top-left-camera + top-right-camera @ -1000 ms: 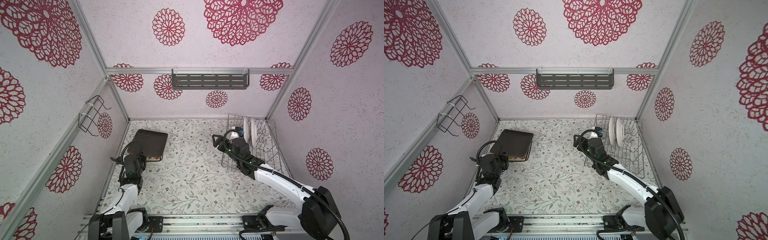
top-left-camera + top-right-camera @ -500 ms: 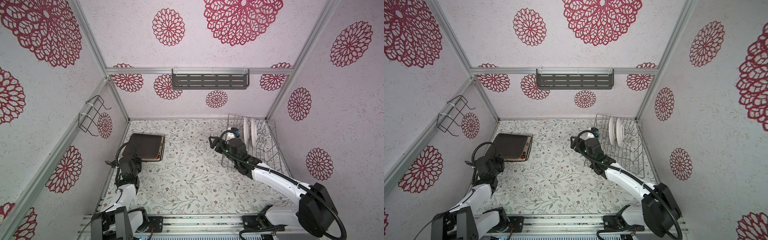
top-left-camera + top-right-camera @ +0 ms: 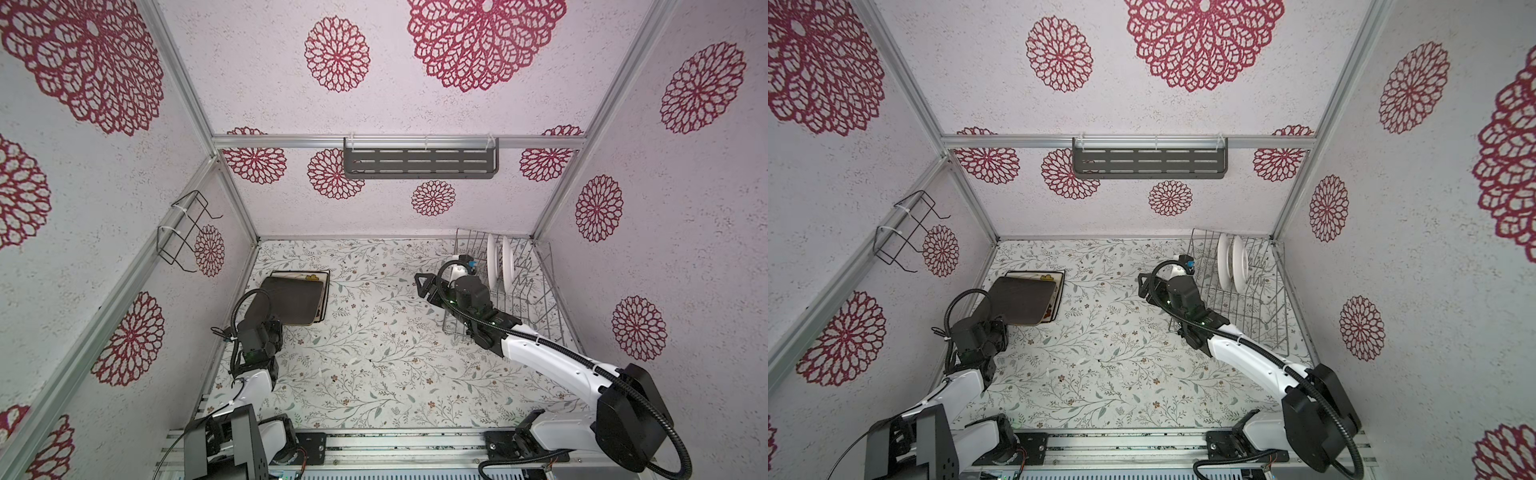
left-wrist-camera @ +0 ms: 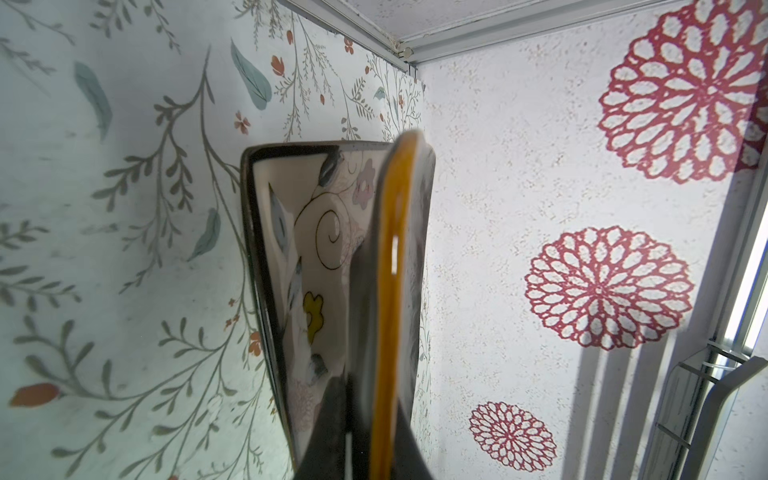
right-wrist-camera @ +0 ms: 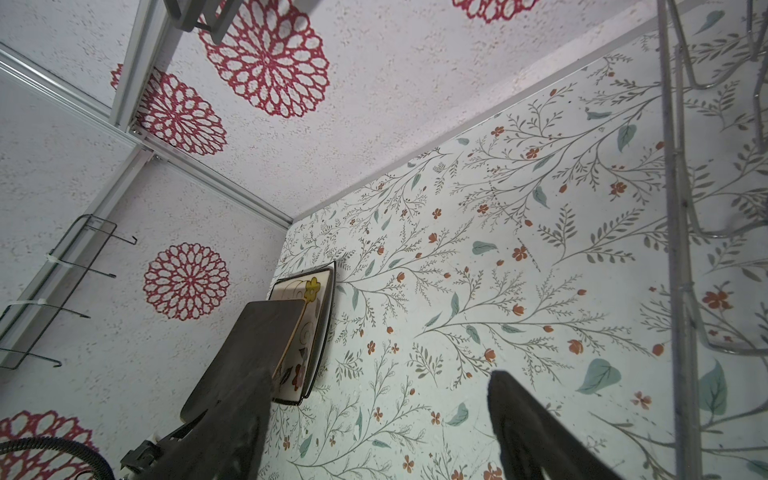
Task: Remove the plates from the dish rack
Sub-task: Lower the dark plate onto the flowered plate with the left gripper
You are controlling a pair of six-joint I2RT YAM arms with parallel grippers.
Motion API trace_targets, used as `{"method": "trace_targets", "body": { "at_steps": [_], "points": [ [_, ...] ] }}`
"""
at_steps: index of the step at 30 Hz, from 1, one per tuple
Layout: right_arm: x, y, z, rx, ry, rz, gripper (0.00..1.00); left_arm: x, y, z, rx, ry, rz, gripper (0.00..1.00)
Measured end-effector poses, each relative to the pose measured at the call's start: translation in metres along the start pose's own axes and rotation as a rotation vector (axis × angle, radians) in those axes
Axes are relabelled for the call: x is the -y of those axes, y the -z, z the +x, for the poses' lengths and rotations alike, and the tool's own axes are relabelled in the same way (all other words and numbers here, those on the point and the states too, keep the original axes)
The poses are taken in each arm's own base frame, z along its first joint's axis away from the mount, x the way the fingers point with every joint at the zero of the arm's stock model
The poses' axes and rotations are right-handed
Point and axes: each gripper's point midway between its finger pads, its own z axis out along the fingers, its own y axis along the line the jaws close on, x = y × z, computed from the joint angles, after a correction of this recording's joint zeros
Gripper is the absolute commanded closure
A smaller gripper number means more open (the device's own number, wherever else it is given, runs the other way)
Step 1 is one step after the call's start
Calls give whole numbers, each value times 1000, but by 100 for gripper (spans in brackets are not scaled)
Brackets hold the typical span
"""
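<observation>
At 9 o'clock on the floral worktop point(image 3: 374, 353): left jaws clenched on the near edge of the black square plate point(image 3: 293, 301). Plate tilted, partly covering the cream flowered square plate point(image 4: 307, 257) lying flat on the worktop beneath. Contact between the two impossible to tell. Toward 2 o'clock: right jaws spread wide and empty, facing 9 o'clock, just beside the 9 o'clock side of the silver wire dish rack point(image 3: 532, 299). At the rack's 12 o'clock end, two round white plates point(image 3: 492, 266) upright on edge among the prongs, side by side.
</observation>
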Motion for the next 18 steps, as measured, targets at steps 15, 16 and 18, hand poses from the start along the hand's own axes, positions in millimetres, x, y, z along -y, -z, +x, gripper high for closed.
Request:
{"method": "trace_targets", "body": {
  "at_steps": [15, 16, 18],
  "points": [
    [-16, -7, -6, 2, -8, -25, 16, -12, -6, 3, -22, -1, -37, 100],
    [-16, -7, -5, 1, -8, -25, 16, -13, -6, 3, -24, -4, -41, 100],
    [-16, -8, -4, -4, -7, -22, 16, -16, -8, 4, -29, -5, -51, 100]
  ]
}}
